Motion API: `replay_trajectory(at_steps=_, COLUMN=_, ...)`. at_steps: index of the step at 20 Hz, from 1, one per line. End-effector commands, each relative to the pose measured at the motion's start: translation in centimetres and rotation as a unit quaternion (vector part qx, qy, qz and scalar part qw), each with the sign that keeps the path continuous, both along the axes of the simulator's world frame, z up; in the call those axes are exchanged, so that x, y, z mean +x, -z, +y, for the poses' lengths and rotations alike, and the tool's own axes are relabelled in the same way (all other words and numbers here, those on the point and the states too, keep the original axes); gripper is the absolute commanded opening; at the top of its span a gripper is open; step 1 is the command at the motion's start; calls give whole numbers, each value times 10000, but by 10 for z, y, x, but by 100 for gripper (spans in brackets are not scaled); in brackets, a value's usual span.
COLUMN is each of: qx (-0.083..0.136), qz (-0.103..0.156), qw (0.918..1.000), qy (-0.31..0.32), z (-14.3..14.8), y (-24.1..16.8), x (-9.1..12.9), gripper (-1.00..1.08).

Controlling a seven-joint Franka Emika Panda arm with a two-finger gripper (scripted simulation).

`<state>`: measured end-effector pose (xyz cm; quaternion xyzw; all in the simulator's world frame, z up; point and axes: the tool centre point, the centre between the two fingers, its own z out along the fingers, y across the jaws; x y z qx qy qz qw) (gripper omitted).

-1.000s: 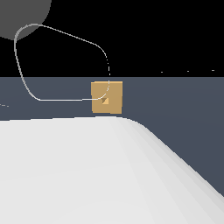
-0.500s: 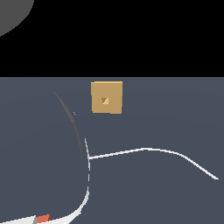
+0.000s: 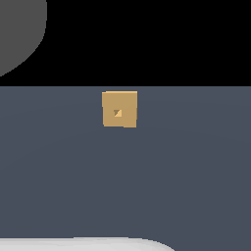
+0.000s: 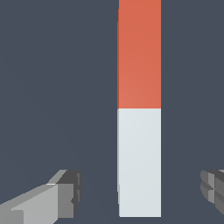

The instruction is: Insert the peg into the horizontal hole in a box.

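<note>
Claw (image 4: 140,192) spread wide, fingers (image 4: 65,192) flanking whitish end of peg (image 4: 139,109), long axis crossing the finger line, untouched.

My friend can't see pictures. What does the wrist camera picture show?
A slim peg, orange-red at one end and whitish-grey at the other, lies on a dark blue-grey floor. The open gripper has one grey finger on each side of the whitish end, not touching it.

Peg's (image 4: 139,109) orange-red end cut off by the wrist view's edge; hole's (image 3: 117,113) depth indiscernible.
</note>
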<state>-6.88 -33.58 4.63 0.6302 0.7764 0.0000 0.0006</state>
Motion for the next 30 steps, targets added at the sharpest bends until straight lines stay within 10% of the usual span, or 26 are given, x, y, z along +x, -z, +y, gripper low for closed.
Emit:
replay_trajectory(at_steps=1, qx=4, qz=5, qw=10000, qy=-3, z=0, y=13, x=0, gripper=100)
replay_trajectory(at_steps=9, qx=4, qz=5, qw=10000, qy=-7, z=-1, y=31, x=1, gripper=100)
replay_trajectory(at_steps=10, qx=4, qz=5, qw=10000, qy=-7, z=-1, y=31, x=1, gripper=-100)
replay_trajectory(at_steps=30, qx=6, qz=6, qw=10000, qy=65, z=22, y=29, x=-2, gripper=-100)
